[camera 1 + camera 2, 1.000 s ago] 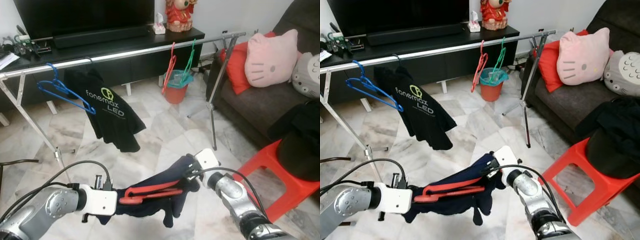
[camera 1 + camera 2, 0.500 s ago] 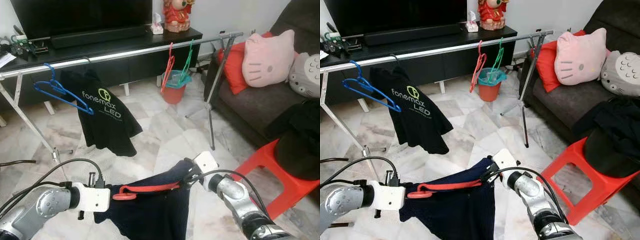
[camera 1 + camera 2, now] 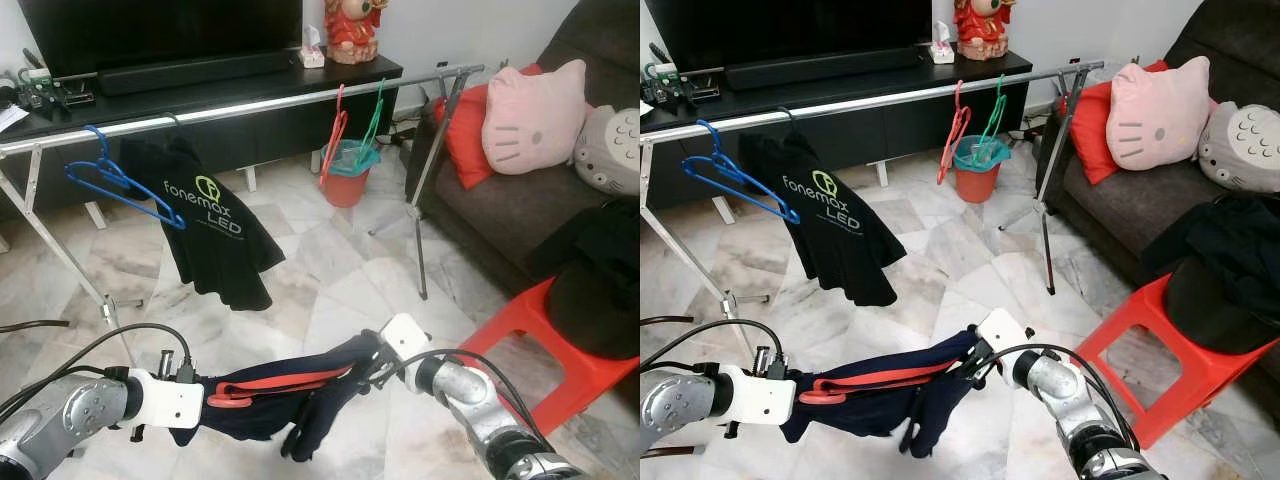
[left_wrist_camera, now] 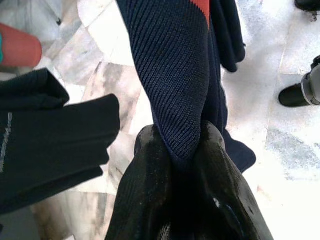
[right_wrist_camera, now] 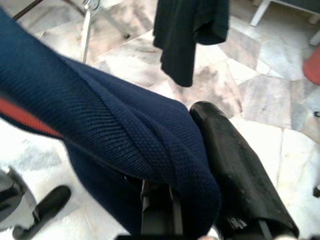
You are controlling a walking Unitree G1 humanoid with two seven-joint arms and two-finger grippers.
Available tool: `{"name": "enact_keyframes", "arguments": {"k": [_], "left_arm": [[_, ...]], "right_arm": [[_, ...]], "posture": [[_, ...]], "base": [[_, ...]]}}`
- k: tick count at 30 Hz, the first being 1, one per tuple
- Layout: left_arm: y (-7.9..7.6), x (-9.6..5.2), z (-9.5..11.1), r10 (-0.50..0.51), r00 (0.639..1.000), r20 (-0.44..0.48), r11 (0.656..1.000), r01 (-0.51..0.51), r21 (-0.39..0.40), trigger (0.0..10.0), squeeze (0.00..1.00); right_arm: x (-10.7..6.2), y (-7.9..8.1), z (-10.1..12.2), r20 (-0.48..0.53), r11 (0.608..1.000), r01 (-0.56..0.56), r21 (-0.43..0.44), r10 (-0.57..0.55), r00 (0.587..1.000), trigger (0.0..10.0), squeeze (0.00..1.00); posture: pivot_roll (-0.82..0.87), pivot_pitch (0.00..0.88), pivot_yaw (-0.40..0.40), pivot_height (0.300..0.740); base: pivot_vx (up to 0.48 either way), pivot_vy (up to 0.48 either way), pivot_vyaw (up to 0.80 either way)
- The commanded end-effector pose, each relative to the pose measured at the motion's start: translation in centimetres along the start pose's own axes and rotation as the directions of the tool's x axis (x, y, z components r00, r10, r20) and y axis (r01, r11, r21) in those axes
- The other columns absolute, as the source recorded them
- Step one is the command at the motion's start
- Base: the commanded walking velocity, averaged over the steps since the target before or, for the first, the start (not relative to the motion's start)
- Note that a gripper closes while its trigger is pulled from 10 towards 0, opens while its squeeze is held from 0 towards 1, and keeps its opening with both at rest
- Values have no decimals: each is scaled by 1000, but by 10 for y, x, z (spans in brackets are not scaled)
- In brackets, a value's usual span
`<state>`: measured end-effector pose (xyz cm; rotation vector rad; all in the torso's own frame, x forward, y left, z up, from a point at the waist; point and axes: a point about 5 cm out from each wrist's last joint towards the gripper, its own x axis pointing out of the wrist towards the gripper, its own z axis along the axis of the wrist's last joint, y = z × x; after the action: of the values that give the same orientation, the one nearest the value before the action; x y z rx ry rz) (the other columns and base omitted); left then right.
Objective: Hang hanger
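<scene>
Hanger (image 3: 270, 385), red, light and stiff inside a limp navy garment (image 3: 330, 395), spans bottom centre; left gripper (image 4: 180, 150) and right gripper (image 5: 172, 192) each pinch the garment. Best held by its rigid ends.

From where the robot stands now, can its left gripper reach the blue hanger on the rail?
Probably not. The left gripper is shut on the navy garment with the red hanger, low and well short of the blue hanger up on the rail. Its hold is taken too.
</scene>
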<state>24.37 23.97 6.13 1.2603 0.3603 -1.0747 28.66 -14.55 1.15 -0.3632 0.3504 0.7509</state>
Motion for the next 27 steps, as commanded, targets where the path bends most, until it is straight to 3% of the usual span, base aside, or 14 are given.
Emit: {"name": "enact_keyframes", "arguments": {"k": [1, 7, 10, 16, 21, 22, 23, 27], "left_arm": [[-1, -11, -17, 8, 998, -69, 998, -12, -60, 10000, 0], [2, -15, -18, 47, 998, -42, 993, -51, -106, 10000, 0], [8, -19, -13, 100, 993, 58, 986, -91, -143, 10000, 0], [12, -23, -6, 124, 984, 130, 983, -104, -150, 10000, 0], [8, -27, -2, 47, 983, 176, 998, -40, -45, 10000, 0], [4, -30, -6, -29, 991, 134, 998, 21, 61, 10000, 0], [4, -31, -8, -52, 992, 117, 995, 42, 86, 10000, 0], [9, -32, -8, -48, 990, 130, 996, 37, 82, 10000, 0]], "right_arm": [[-9, -12, -4, -14, 999, 40, -17, -41, 999, 0, 0], [-8, -8, -5, -15, 1000, 22, -20, -22, 1000, 0, 0], [-11, -8, -10, -40, 999, 30, -22, -31, 999, 0, 0], [-14, -9, -15, -60, 999, 38, -25, -39, 997, 0, 0], [-19, -11, -21, -79, 998, 60, -18, -61, 995, 0, 0], [-20, -13, -21, -79, 998, 68, -13, -69, 994, 0, 0], [-20, -13, -21, -79, 998, 68, -13, -69, 995, 0, 0], [-21, -13, -22, -81, 998, 64, -14, -65, 995, 0, 0]], "posture": [[26, 0, -74, 740], [26, 0, -78, 740], [28, 0, -80, 740], [27, 0, -81, 740], [24, 0, -80, 740], [24, 0, -80, 740], [24, 0, -80, 740], [25, 0, -80, 740]], "base": [[0, 0, 0], [0, 0, 0], [0, 0, 0], [0, 0, 0], [0, 0, 0], [0, 0, 0], [0, 0, 0], [0, 0, 0]]}}
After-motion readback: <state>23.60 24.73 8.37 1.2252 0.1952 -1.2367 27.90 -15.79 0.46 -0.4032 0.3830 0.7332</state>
